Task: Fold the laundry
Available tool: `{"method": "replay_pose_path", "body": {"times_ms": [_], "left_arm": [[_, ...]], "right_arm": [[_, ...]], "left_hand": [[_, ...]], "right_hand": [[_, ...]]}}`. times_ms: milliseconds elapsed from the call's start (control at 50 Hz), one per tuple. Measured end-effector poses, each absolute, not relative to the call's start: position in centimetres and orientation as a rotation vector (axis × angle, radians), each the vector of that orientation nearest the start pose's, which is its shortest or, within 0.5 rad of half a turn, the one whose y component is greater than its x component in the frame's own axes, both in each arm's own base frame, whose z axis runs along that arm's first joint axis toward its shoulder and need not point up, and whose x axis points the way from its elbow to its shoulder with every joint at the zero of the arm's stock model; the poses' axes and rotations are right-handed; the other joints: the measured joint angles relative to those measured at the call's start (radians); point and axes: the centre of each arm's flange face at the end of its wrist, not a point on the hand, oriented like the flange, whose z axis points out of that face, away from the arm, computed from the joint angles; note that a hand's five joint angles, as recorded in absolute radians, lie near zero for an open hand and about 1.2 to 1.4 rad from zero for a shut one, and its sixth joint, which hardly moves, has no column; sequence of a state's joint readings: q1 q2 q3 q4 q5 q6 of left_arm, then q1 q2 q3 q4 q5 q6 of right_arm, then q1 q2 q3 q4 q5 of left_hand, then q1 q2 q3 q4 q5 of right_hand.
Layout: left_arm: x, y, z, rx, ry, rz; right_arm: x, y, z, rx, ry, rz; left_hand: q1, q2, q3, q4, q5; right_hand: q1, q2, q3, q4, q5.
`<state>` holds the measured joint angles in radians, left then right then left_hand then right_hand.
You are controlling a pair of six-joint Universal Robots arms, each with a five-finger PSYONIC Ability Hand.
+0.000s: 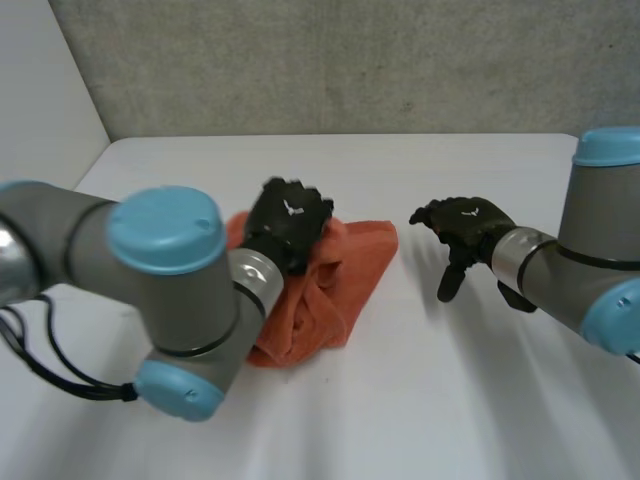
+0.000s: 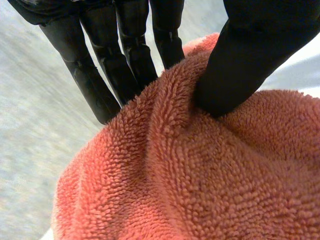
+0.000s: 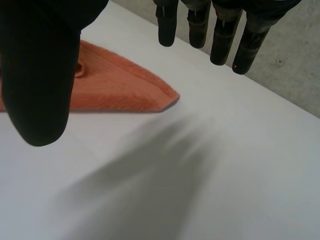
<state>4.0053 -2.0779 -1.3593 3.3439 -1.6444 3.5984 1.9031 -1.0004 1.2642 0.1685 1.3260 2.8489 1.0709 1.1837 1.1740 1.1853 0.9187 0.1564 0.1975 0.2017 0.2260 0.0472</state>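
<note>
In the head view we are looking down on a white table (image 1: 450, 400) where an orange towel (image 1: 340, 285) is lying bunched and partly doubled over, left of the middle. The left hand (image 1: 288, 225) is holding up the far part of the towel, and the left arm (image 1: 165, 270) is stretching over the cloth's near side. The right hand (image 1: 465, 225) is hanging over bare table near the towel's far right corner, apart from it, at the end of the right arm (image 1: 590, 265). A grey wall (image 1: 350, 60) is standing behind the table.

In the left wrist view we are seeing the left hand (image 2: 250, 60) grasping the towel (image 2: 200, 180). The thumb is digging into a raised ridge of terry cloth from one side while the fingers (image 2: 127, 60) are pressing against the other side, so the fold is being pinched between them. The grey wall is showing beyond the fingers.

In the right wrist view we are seeing the right hand (image 3: 37, 80) released and holding nothing. Its fingers (image 3: 220, 40) are hanging loosely, spread away from the thumb, above the table (image 3: 225, 165). One hemmed corner of the towel (image 3: 115, 87) is lying flat on the table beside the thumb, and bare table is showing between that corner and the fingertips.
</note>
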Motion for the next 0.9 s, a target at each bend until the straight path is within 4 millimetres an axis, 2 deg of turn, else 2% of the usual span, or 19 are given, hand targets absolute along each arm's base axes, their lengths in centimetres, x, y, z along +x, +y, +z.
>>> {"method": "replay_pose_path", "body": {"times_ms": [80,120,160,180,260,380,440,460,480,520,640,660,680,700,740,760,820,860,900], "left_arm": [[-34.4,-21.2,23.8,1.208,2.006,-2.266],[-34.1,-20.9,24.3,1.202,1.999,-2.277],[-32.8,-19.5,26.0,1.181,1.965,-2.323],[-32.8,-19.5,26.0,1.181,1.965,-2.323],[-31.2,-18.1,27.8,1.148,1.927,-2.369],[-29.9,-18.1,28.4,1.106,1.915,-2.373],[-29.4,-19.0,28.5,1.069,1.911,-2.368],[-29.4,-19.0,28.5,1.069,1.911,-2.368],[-29.2,-19.7,28.7,1.041,1.902,-2.373],[-29.1,-20.3,29.0,1.015,1.887,-2.383],[-29.0,-23.1,31.7,0.881,1.755,-2.497],[-29.0,-23.1,31.7,0.881,1.755,-2.497],[-29.0,-24.2,33.5,0.813,1.669,-2.568],[-29.0,-24.2,33.5,0.813,1.669,-2.568],[-28.9,-25.0,35.1,0.756,1.599,-2.621],[-28.8,-25.3,35.9,0.726,1.564,-2.646],[-28.1,-26.5,38.9,0.611,1.43,-2.737],[-27.6,-27.1,40.2,0.539,1.368,-2.786],[-27.5,-27.2,40.2,0.524,1.364,-2.795]], "right_arm": [[28.5,-32.6,18.1,-0.901,2.227,-1.561],[28.9,-32.8,18.1,-0.893,2.213,-1.554],[31.0,-32.7,17.6,-0.868,2.127,-1.479],[31.0,-32.7,17.6,-0.868,2.127,-1.479],[34.2,-31.0,16.6,-0.86,1.979,-1.255],[37.7,-27.3,15.0,-0.895,1.851,-0.971],[39.0,-26.4,14.6,-0.905,1.839,-0.932],[39.0,-26.4,14.6,-0.905,1.839,-0.932],[39.4,-26.8,14.7,-0.9,1.853,-0.965],[39.5,-27.4,15.1,-0.888,1.87,-1.022],[38.6,-32.0,18.7,-0.783,1.916,-1.356],[38.6,-32.0,18.7,-0.783,1.916,-1.356],[37.5,-34.3,21.1,-0.718,1.9,-1.527],[37.5,-34.3,21.1,-0.718,1.9,-1.527],[36.6,-35.6,23.5,-0.674,1.861,-1.647],[36.3,-35.8,24.4,-0.665,1.84,-1.682],[34.6,-35.7,30.0,-0.629,1.703,-1.862],[33.2,-34.2,33.9,-0.639,1.592,-1.974],[32.9,-33.6,34.7,-0.652,1.569,-1.993]], "left_hand": [[0.002,0.003,0.002,0.001,0.023],[0.002,0.003,0.002,0.002,0.024],[0.002,0.004,0.003,0.005,0.024],[0.002,0.004,0.003,0.005,0.024],[0.002,0.005,0.007,0.005,0.024],[0.002,0.005,0.007,0.005,0.024],[0.002,0.005,0.009,0.005,0.024],[0.002,0.005,0.009,0.005,0.024],[0.002,0.006,0.01,0.005,0.024],[0.002,0.008,0.011,0.005,0.024],[0.002,0.01,0.013,0.006,0.024],[0.002,0.01,0.013,0.006,0.024],[0.002,0.011,0.014,0.009,0.024],[0.002,0.011,0.014,0.009,0.024],[0.002,0.011,0.015,0.009,0.024],[0.002,0.011,0.016,0.009,0.024],[0.002,0.012,0.016,0.01,0.024],[0.002,0.012,0.016,0.01,0.024],[0.002,0.012,0.016,0.01,0.024]], "right_hand": [[0.0,0.0,0.0,0.0,0.0],[0.0,0.0,0.0,0.0,0.0],[0.0,0.0,0.0,0.0,0.0],[0.0,0.0,0.0,0.0,0.0],[0.0,0.0,0.0,0.0,0.0],[0.028,0.029,0.027,0.014,0.016],[0.457,0.468,0.454,0.439,0.42],[0.457,0.468,0.454,0.439,0.42],[0.725,0.82,0.774,0.758,0.735],[0.786,0.933,0.9,0.893,0.86],[0.788,0.961,0.952,0.958,0.884],[0.788,0.961,0.952,0.958,0.884],[0.788,0.961,0.952,0.958,0.884],[0.788,0.961,0.952,0.958,0.884],[0.788,0.961,0.952,0.958,0.884],[0.788,0.961,0.959,0.958,0.884],[0.788,0.961,0.961,0.96,0.884],[0.788,0.961,0.961,0.961,0.884],[0.788,0.961,0.961,0.961,0.884]]}}
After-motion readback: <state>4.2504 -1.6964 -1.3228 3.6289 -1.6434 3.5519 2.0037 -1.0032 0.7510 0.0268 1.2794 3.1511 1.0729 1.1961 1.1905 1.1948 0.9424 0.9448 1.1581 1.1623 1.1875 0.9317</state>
